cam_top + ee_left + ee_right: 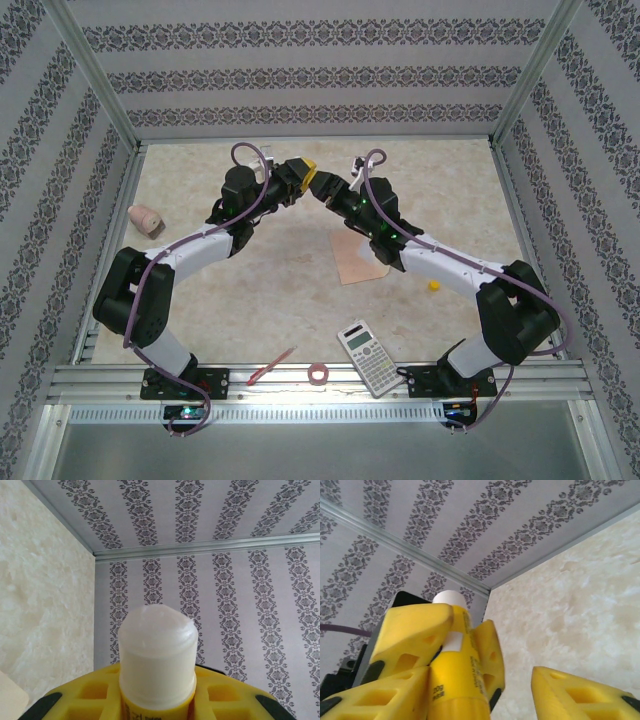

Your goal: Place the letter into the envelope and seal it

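- Top view: both arms reach to the far middle of the table (270,300). The left gripper (303,170) and right gripper (330,188) meet tip to tip, seemingly lifted off the surface. The envelope (356,262) lies flat under the right forearm, well apart from both tips. Whether the letter is inside it I cannot tell. A calculator (368,358) sits near the front edge, and a small yellow piece (434,285), perhaps a cap, lies near the envelope's right side.
- Left wrist: the left gripper's fingers (225,700) are closed round the body of a glue stick (157,650). Its white glue is bared and points toward the patterned wall (260,605).
- Right wrist: the right gripper stands open, holding nothing. The stick sits close beside one of its fingers (375,700), while the other is well clear.
- What could go wrong: if the right gripper draws away, its near finger may snag the stick, twisting it in the left's hold or knocking it loose.
- The bare glue could smear the table or the envelope's face rather than the flap.
- The right forearm, high over the envelope, might drag it askew if lowered.
- Sealing before the letter is known to be inside would spoil the job.
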`<state>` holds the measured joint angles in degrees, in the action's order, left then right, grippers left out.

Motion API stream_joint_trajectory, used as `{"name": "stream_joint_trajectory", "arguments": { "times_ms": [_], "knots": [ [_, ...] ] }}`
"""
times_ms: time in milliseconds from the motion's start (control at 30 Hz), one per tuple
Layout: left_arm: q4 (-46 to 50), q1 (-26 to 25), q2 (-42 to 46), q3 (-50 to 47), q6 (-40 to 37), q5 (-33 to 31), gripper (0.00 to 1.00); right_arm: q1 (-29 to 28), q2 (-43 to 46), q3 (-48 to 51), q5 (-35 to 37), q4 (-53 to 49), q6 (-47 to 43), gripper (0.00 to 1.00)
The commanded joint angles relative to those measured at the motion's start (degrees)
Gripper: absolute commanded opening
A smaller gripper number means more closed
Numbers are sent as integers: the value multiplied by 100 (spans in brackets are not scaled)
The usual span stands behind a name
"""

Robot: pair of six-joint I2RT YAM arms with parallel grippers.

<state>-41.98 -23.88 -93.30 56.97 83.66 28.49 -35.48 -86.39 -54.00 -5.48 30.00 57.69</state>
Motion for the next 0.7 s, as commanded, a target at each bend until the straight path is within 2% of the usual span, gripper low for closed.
{"name": "stream_joint_trajectory", "arguments": {
  "times_ms": [0,200,400,567,667],
  "knots": [
    [-288,48,-94,137,-210,208,15,-63,364,153,176,-187,-238,63],
    [227,228,-85,375,-652,449,13,97,1053,588,352,-622,-437,67],
    [1666,429,-14,803,-1758,729,13,612,1957,953,317,-1321,-696,69],
    [2165,510,-56,1049,-2174,891,13,1119,2350,1029,-61,-1792,-795,70],
    [2630,515,-57,1265,-2796,1063,13,1516,2479,1033,-421,-2074,-851,70]
  ]
}}
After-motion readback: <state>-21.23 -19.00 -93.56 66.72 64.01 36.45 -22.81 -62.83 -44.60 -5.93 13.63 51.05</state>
